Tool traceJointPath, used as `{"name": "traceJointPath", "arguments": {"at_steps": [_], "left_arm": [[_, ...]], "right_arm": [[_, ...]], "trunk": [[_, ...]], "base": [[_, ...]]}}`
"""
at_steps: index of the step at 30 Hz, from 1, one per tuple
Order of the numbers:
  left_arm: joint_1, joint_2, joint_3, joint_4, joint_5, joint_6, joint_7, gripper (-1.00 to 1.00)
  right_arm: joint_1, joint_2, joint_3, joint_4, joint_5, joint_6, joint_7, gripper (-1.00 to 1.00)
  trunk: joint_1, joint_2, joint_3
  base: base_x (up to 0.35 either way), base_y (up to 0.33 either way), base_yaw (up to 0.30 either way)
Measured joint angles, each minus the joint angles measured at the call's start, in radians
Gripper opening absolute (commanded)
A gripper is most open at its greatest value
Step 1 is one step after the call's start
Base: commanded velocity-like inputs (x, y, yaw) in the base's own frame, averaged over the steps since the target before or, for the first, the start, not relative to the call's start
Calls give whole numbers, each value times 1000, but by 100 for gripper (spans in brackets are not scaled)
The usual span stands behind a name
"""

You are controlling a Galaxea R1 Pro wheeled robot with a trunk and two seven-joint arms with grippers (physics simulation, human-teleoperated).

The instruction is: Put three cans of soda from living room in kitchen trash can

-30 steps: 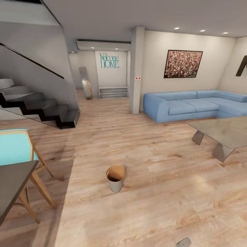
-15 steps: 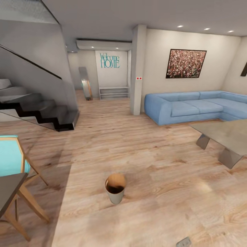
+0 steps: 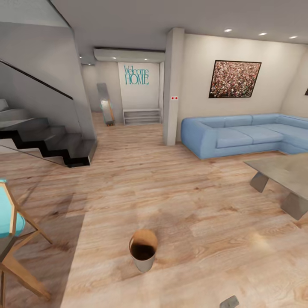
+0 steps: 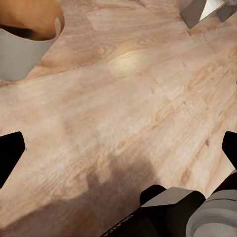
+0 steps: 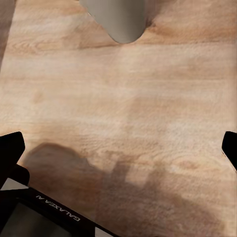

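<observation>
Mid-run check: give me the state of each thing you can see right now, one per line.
Trash can: upright on the wood floor, mouth open, dark inside, no cans visible in it.
Left gripper: open, holding nothing.
Right gripper: open, holding nothing.
Low table: standing, nothing visible on the part shown.
Sofa: unoccupied.
Chair: standing upright.
</observation>
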Motion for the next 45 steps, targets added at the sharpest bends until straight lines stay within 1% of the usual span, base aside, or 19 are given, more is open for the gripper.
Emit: {"name": "traceJointPath", "arguments": {"at_steps": [7,30,38,45], "left_arm": [[0,0,0,0,0,0,-1,100],[0,0,0,0,0,0,-1,100],[0,0,-1,0,-1,0,-1,100],[0,0,0,1,-1,0,0,100]], "right_arm": [[0,0,0,0,0,0,-2,100],[0,0,1,11,2,-2,-5,100],[0,0,2,11,3,-3,-6,100],[0,0,2,11,3,-4,-8,100]], "trunk": [[0,0,0],[0,0,0],[0,0,0],[0,0,0]], "base": [[335,121,0],[300,185,0],[305,61,0],[91,10,0]]}}
